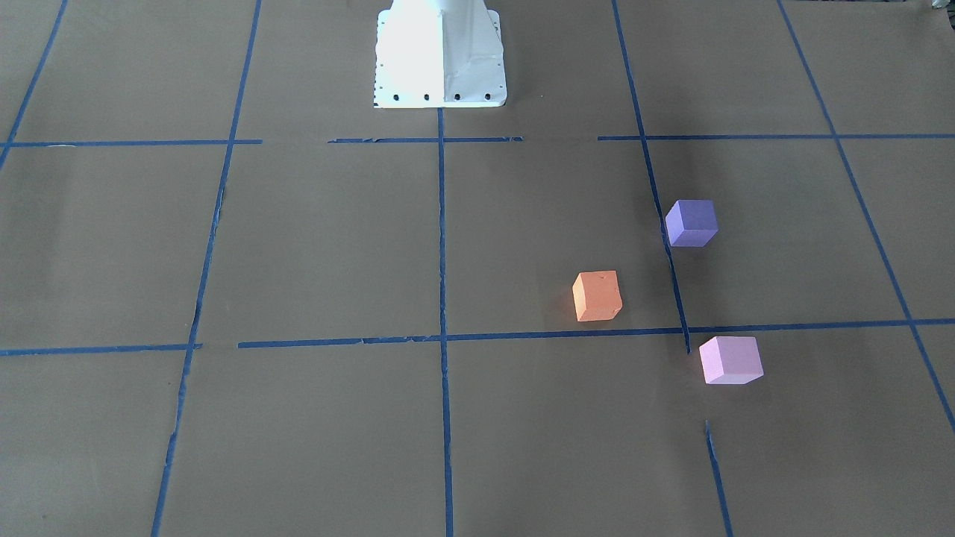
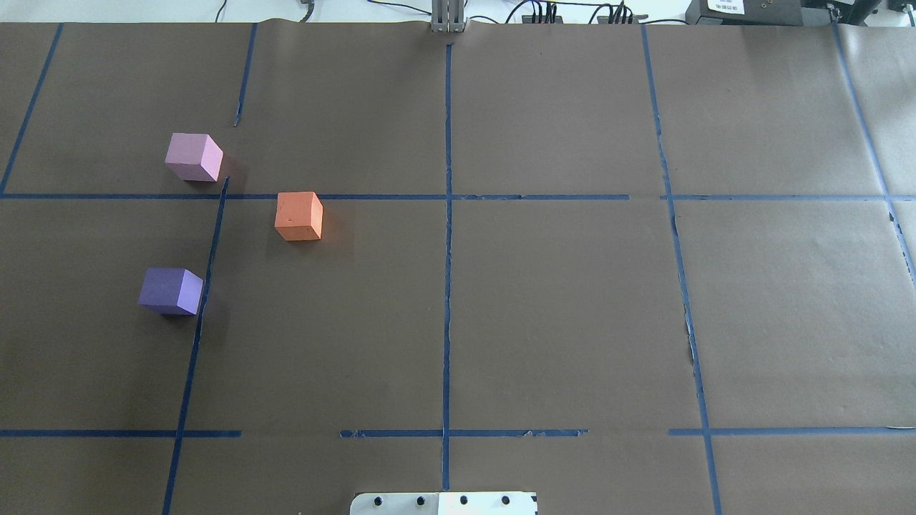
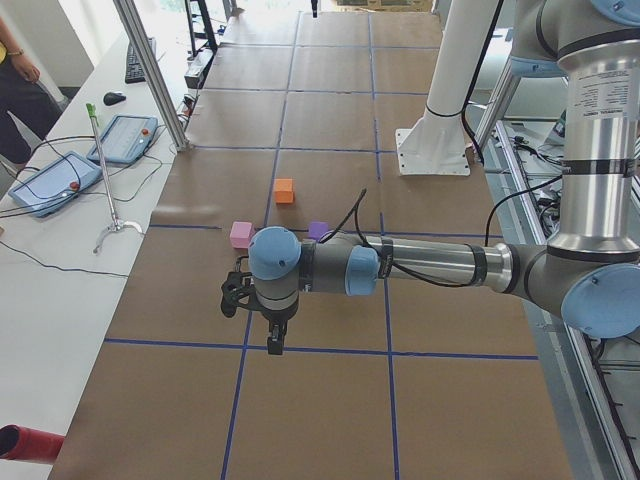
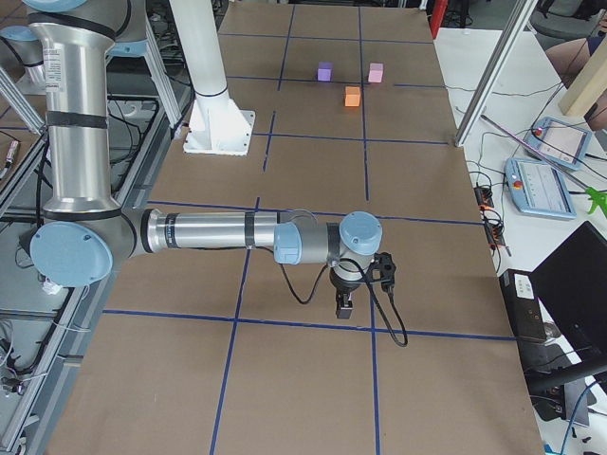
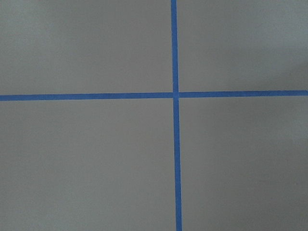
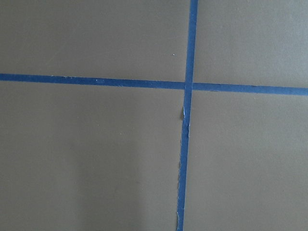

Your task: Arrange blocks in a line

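Observation:
Three cubes lie apart on the brown paper on my left half of the table. The orange block [image 2: 298,216] [image 1: 597,295] sits nearest the middle. The dark purple block [image 2: 171,291] [image 1: 692,222] is closer to my base, and the pale pink block [image 2: 193,157] [image 1: 730,359] is farther out. My left gripper [image 3: 272,345] hangs over the table's left end, well away from the blocks, and shows only in the exterior left view. My right gripper [image 4: 343,308] hangs over the far right end and shows only in the exterior right view. I cannot tell whether either is open or shut. Both wrist views show only paper and tape.
Blue tape lines [image 2: 447,214] form a grid on the paper. The white post stands at the near middle edge. A side table with teach pendants [image 3: 50,180] and a metal post [image 3: 150,70] lies beyond the far edge.

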